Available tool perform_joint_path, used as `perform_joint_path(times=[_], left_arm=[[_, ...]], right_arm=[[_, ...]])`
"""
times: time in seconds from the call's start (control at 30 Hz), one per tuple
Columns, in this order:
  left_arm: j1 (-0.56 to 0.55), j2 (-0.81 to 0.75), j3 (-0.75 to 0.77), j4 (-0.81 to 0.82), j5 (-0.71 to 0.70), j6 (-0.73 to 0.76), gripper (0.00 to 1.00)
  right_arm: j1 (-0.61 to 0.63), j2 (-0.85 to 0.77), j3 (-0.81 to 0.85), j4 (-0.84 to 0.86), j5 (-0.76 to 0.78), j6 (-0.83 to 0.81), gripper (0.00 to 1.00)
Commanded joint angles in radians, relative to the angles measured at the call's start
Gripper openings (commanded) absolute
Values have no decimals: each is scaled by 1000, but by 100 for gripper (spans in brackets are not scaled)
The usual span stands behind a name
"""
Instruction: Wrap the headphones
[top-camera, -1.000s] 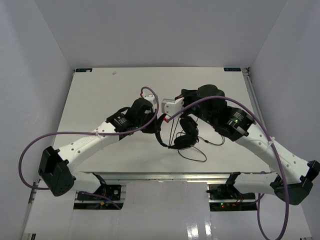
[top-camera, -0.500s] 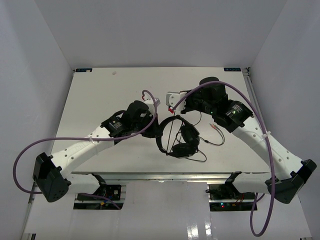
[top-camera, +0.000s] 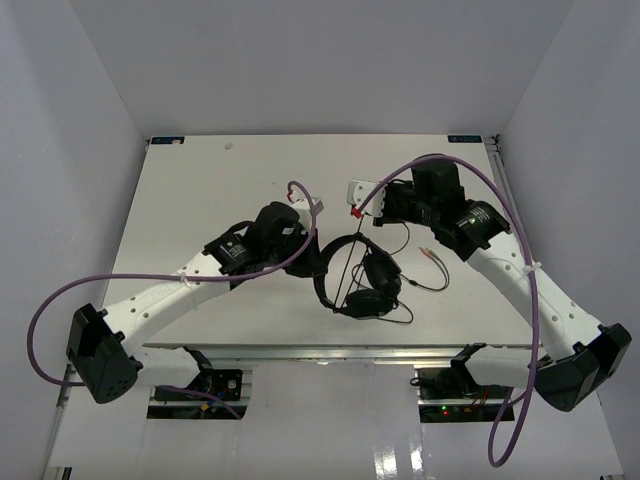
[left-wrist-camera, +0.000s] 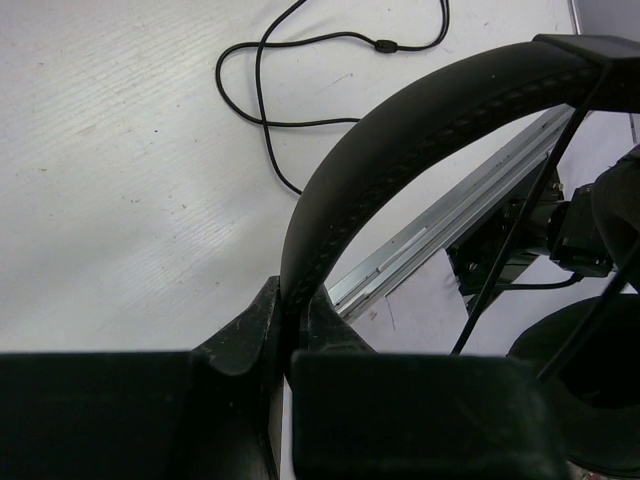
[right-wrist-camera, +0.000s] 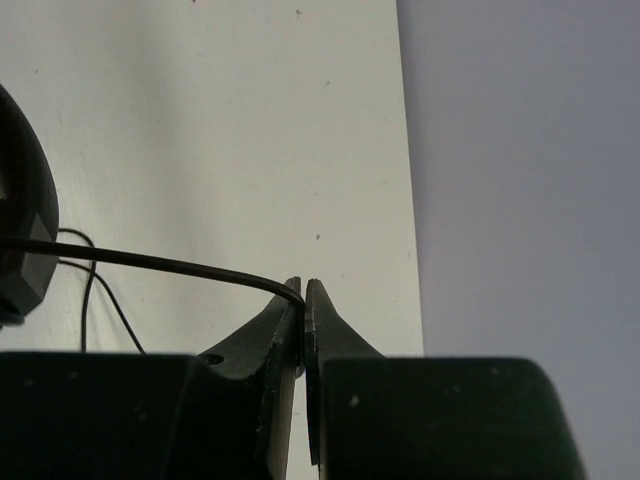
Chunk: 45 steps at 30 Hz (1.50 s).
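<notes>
Black over-ear headphones (top-camera: 372, 285) with an arched headband and two padded earcups are located at mid-table, towards the near edge of the white table top (top-camera: 200, 190), between the two arms. The left gripper (left-wrist-camera: 288, 300) is clamped on the padded, stitched headband (left-wrist-camera: 400, 140); the wrist view shows both fingers pressed against the band's lower end, and the band arches up and away to the right. The earcups sit to the right of that hold in the overhead view, one beyond the other. The right gripper (right-wrist-camera: 303, 295) is positioned further back and slightly right of the headphones, with its jaws pinched together on the thin black cord (right-wrist-camera: 150, 262). From that pinch the cord runs as a nearly straight line back to an earcup (right-wrist-camera: 20, 240) at the frame's left edge. The rest of the cord lies slack in loose loops on the table to the right of the headphones, ending in pinkish plugs (top-camera: 428, 253). Thick purple cables (top-camera: 60, 300) loop along and across both arms. Whether the earcups rest on the table cannot be determined.
</notes>
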Motion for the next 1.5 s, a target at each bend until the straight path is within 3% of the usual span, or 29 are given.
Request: perform_joint_path(times=[0.0, 0.37, 0.6, 0.87, 1.07, 1.27, 1.47], left_arm=[[-11, -75, 29, 11, 32, -7, 0], [-13, -93, 44, -4, 9, -12, 0], [-12, -73, 48, -12, 4, -13, 0], [-13, -94, 88, -3, 41, -16, 0], [-13, -134, 130, -5, 46, -31, 0], [-13, -146, 219, -49, -3, -44, 0], [-13, -80, 381, -166, -21, -33, 0]], right_arm=[[-74, -52, -33, 44, -92, 59, 8], [-165, -83, -75, 46, -258, 154, 8], [-182, -81, -34, 45, -312, 199, 8], [-196, -70, -121, 80, -336, 217, 8], [-217, -27, -128, 109, -447, 289, 8], [-238, -9, -176, 202, -651, 461, 10], [-241, 26, -257, 471, -828, 762, 18]])
